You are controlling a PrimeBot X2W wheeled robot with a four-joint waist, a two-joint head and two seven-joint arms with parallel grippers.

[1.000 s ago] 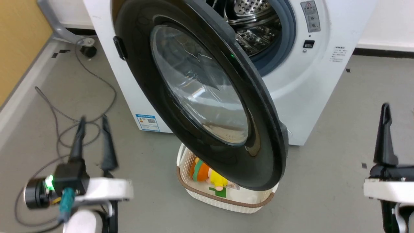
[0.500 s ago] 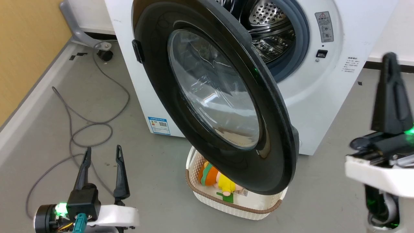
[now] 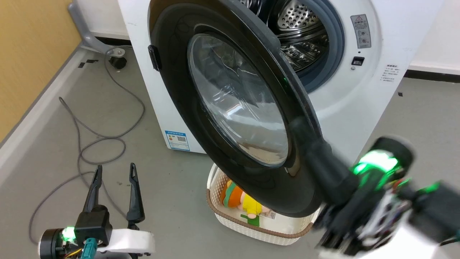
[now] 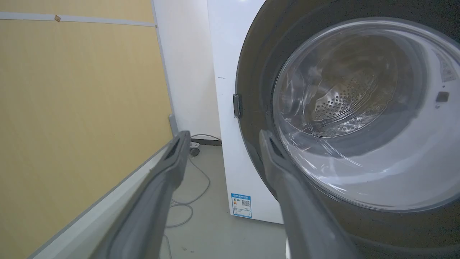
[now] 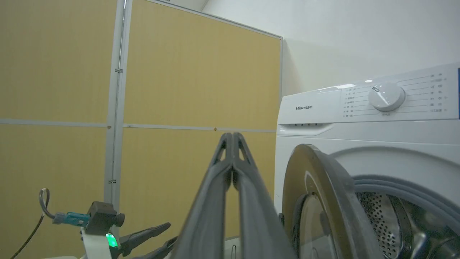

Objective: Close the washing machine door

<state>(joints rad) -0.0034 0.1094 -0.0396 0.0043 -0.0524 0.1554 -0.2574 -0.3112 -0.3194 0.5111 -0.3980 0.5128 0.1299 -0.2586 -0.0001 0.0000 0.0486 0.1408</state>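
In front of the white washing machine (image 3: pixel 359 104), the washing machine door (image 3: pixel 233 108) stands wide open. It is hinged at the machine's left side and swung out towards the robot. Its glossy black rim and bulging clear glass face near and left, and the steel drum (image 3: pixel 302 28) with its grey rubber ring lies open behind it on the far right. The door's lower edge hangs over a white basket (image 3: pixel 251 232) with a brown rim that sits on the grey floor just before the machine. A soft toy (image 3: pixel 239 199) in orange and yellow lies inside the basket.

At the near left, the left gripper (image 3: pixel 115 168) is low over the floor, well apart from the door. Its two dark fingers are spread wide, with nothing between them. In its wrist view they point at the door's left rim and the machine's white side. A grey cable (image 3: pixel 100 140) loops on the floor beyond it.

At the near right, the right gripper (image 5: pixel 233 136) has its fingers pressed together, tip to tip, and holds nothing. In the head view it is blurred and reaches up across the door's near right rim. Whether it touches the rim cannot be told. Its wrist view shows the door's edge to the right of the fingers, below the control dial (image 5: pixel 386 96).
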